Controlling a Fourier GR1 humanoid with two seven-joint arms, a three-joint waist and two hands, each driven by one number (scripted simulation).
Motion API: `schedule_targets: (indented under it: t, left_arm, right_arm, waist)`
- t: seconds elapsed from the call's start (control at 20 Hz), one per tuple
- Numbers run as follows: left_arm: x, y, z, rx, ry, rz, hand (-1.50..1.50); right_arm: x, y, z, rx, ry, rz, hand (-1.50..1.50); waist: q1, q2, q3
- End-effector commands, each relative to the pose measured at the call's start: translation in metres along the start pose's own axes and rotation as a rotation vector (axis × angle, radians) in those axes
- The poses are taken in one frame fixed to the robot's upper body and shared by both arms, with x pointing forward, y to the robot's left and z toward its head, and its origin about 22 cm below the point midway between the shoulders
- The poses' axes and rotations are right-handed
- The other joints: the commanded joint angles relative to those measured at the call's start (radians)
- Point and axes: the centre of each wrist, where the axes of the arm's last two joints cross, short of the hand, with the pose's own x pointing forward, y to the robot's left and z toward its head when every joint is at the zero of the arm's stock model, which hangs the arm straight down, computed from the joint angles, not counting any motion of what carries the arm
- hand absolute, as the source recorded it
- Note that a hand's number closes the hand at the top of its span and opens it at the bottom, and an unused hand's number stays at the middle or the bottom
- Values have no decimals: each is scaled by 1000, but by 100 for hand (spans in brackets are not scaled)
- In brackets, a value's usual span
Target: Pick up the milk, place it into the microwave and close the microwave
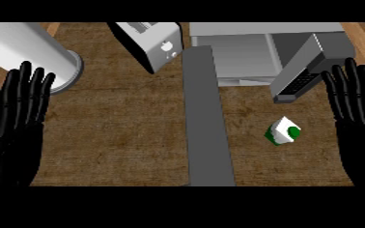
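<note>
On the wooden bench (128,125), the milk (284,131) sits just before the open microwave (235,53), with the right robot hand (348,101), fingers straight and empty, nearest on the milk's right.

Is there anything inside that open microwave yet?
Nothing shows in the grey cavity of the microwave. The milk carton stands outside, on the counter in front of it.

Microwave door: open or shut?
Open. The door stands swung out from the microwave, cavity exposed; the milk carton sits outside on the counter.
</note>
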Motion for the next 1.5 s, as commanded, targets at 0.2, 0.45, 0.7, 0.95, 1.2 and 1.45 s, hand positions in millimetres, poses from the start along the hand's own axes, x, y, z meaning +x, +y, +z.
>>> schedule_targets:
  t: [0.2,0.45,0.7,0.95,1.2,1.45]
  left_arm:
    - [-15,-14,-8,-82,-20,4,-150]
    - [-37,-36,15,-27,151,202,-150]
    - [-42,-75,31,-35,152,204,-150]
    - [-38,-103,56,-54,141,212,-150]
    - [-48,-125,64,-31,151,213,-150]
    - [-45,-117,85,-24,144,206,-150]
  right_arm:
    - [-1,-47,20,153,-61,-79,-150]
    - [-17,-59,65,231,81,-180,-150]
    - [-33,-94,100,224,100,-189,-150]
    - [-57,-97,123,220,170,-148,-150]
    - [-68,-113,139,207,167,-132,-150]
    - [-74,-88,133,189,172,-85,-150]
  waist:
    - [2,-13,-34]
    - [-3,-15,-35]
    - [4,-15,-34]
    - [10,-15,-34]
    - [9,-14,-34]
    - [13,-14,-35]
